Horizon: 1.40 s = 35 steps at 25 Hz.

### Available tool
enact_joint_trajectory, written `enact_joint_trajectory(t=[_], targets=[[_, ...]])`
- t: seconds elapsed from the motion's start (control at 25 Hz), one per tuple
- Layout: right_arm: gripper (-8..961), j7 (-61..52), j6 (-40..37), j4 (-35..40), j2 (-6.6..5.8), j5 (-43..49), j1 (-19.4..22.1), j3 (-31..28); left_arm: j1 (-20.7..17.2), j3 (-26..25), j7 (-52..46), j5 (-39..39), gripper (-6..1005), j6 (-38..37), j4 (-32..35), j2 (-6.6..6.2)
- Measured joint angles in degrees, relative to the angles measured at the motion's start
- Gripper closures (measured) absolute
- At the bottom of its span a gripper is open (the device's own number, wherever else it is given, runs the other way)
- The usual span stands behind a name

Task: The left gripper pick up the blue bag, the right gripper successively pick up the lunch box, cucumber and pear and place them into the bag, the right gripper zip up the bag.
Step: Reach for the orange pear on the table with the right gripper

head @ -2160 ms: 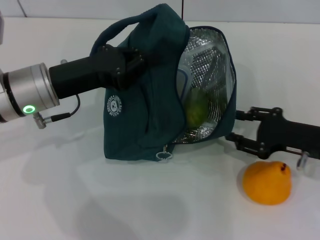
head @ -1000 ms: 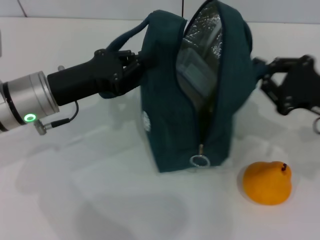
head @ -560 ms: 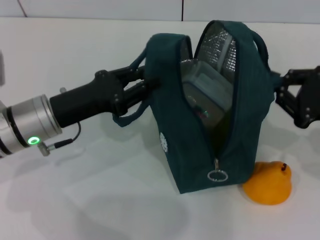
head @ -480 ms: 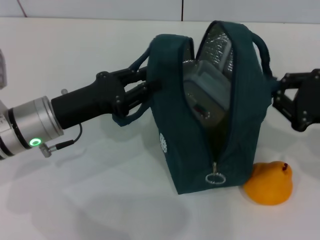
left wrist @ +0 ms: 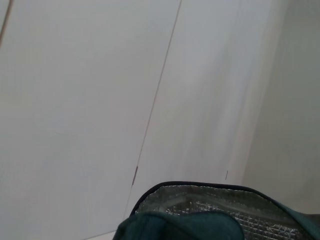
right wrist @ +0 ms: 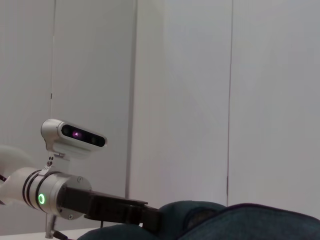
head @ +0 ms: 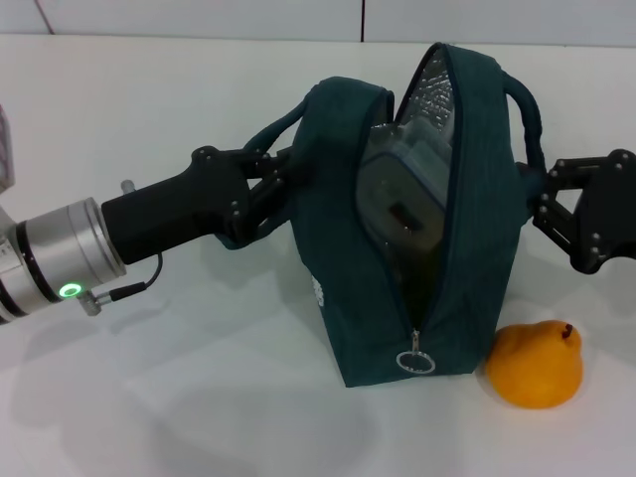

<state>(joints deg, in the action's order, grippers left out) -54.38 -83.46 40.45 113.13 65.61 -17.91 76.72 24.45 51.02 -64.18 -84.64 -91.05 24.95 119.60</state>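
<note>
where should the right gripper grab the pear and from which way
Grip the pear across its wide rounded belly, coming down from above. It lies on the table with its stem tipped up and away, its left flank close against the blue bag, so a side approach looks crowded. The right gripper, fingers closed on the bag's handle, sits above and behind it, so a short drop should do.

- I see the blue bag (head: pixel 397 248) upright mid-desk, its mouth a narrow slot largely filled by the lunch box (head: pixel 407 184)
- The left gripper (head: pixel 283 179) and its arm block the bag's left flank
- The right gripper (head: pixel 556 209) crowds the right flank
- The pear (head: pixel 535 363) sits just beside the bag's base
- The white desk (head: pixel 179 397) in front lies open
</note>
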Motion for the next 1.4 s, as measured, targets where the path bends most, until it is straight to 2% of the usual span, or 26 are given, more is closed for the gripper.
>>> enact_joint_trajectory(t=[0.56,0.68,0.88,1.08,1.2,1.4], targets=[[870,-0.01,-0.88,-0.30,-0.01,0.92,1.48,-1.32,0.33,0.04,2.96,-0.34,954,-0.19,-0.23,0.06],[755,-0.02,-0.98,-0.05,-0.35,2.73,1.62,-1.84,0.33,0.04,3.38,-0.17,955,-0.20,-0.64,0.08],[563,-0.15,-3.33,-0.40,-0.26,3.70,2.71,-6.91,0.41,0.04,3.77,-0.04,958,-0.17,-1.07,0.10],[396,-6.86,-4.79,2.15,-1.41,11.06,2.77,-9.20,0.68,-0.04,3.97,0.02,958,-0.07,-1.55,0.11],[400,-10.04,-6.31,2.61,-1.78,14.87,2.11,-12.88,0.96,-0.06,3.97,0.03,958,-0.03,-1.93,0.11],[404,-10.57,-13.10,1.89,-2.17,17.20,2.20,-20.08,1.46,-0.02,4.03,0.06,958,0.06,-2.29,0.16]])
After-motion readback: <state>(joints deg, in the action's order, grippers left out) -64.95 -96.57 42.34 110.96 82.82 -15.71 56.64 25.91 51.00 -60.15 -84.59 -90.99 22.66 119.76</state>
